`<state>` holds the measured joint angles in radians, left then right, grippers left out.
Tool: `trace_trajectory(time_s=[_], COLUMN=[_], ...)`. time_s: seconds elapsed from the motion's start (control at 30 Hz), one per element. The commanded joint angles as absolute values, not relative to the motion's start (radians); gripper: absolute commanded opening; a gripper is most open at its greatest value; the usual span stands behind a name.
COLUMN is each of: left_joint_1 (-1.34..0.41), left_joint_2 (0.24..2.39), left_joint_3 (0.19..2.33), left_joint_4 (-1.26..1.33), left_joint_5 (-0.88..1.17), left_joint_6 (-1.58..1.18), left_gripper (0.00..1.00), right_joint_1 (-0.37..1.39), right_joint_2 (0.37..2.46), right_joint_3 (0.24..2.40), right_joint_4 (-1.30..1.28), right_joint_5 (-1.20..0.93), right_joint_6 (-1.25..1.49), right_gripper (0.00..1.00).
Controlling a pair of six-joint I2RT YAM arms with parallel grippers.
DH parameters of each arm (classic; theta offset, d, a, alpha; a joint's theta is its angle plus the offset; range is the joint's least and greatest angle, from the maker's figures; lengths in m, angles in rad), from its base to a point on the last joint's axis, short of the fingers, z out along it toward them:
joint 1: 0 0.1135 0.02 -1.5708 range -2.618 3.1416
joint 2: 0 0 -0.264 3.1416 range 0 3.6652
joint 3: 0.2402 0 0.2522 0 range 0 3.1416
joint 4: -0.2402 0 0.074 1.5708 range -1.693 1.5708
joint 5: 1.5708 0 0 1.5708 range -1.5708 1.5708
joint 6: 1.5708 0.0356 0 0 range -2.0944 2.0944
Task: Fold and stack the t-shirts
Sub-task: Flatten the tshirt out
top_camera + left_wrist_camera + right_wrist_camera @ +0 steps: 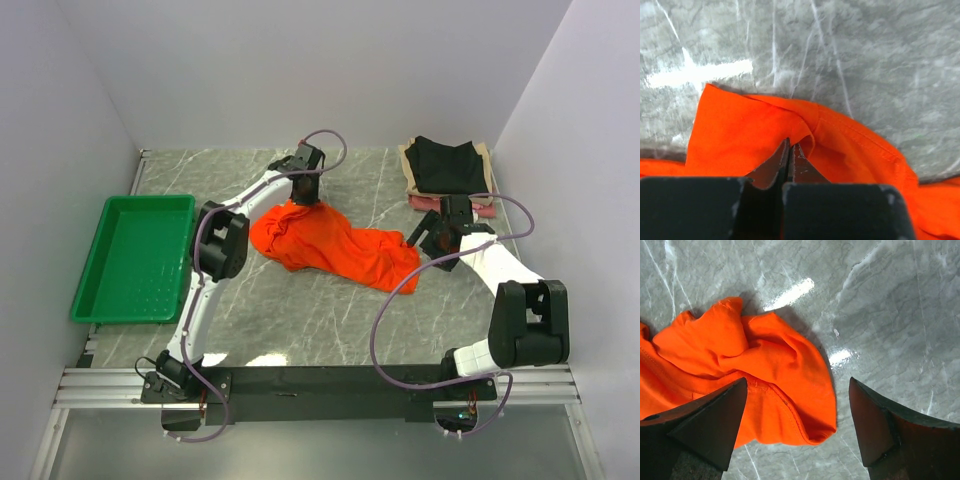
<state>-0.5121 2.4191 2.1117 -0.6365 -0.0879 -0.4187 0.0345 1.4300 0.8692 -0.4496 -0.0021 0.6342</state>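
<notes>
A bright orange t-shirt [335, 247] lies crumpled in a long heap across the middle of the marble table. My left gripper [303, 199] is at its back edge, left of the middle, shut on a fold of the orange cloth [805, 125]. My right gripper [428, 235] hovers open over the shirt's right end [785, 390], with one finger over the cloth and the other over bare table. A stack of folded shirts stands at the back right, a black one [446, 163] on top, beige and pink under it.
A green plastic tray [138, 257] sits at the left side of the table. White walls close in the table on three sides. A black rail [330, 380] runs along the near edge with the arm bases.
</notes>
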Motion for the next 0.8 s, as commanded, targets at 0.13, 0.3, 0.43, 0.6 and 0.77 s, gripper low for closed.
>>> trace_trajectory(time_s=[0.13, 0.3, 0.43, 0.6, 0.77], left_joint_1=[-0.522, -0.522, -0.522, -0.522, -0.522], left_joint_2=[2.133, 1.897, 1.755, 1.596, 1.430], left_joint_3=[1.837, 1.611, 1.418, 1.287, 1.168], left_joint_4=[-0.465, -0.330, -0.270, -0.229, -0.227], left_joint_5=[-0.170, -0.198, -0.219, -0.227, -0.279], left_joint_6=[-0.420, -0.468, -0.498, -0.518, -0.570], left_gripper=[0.00, 0.00, 0.00, 0.00, 0.00], right_joint_1=[0.028, 0.032, 0.048, 0.063, 0.124], right_joint_2=[1.468, 1.506, 1.528, 1.583, 1.646], right_joint_3=[0.874, 0.867, 0.847, 0.862, 0.908], right_joint_4=[-0.433, -0.428, -0.420, -0.413, -0.410], right_joint_5=[0.017, -0.021, -0.018, -0.008, 0.037], right_joint_6=[0.633, 0.626, 0.614, 0.623, 0.640], right_gripper=[0.85, 0.76, 0.72, 0.67, 0.60])
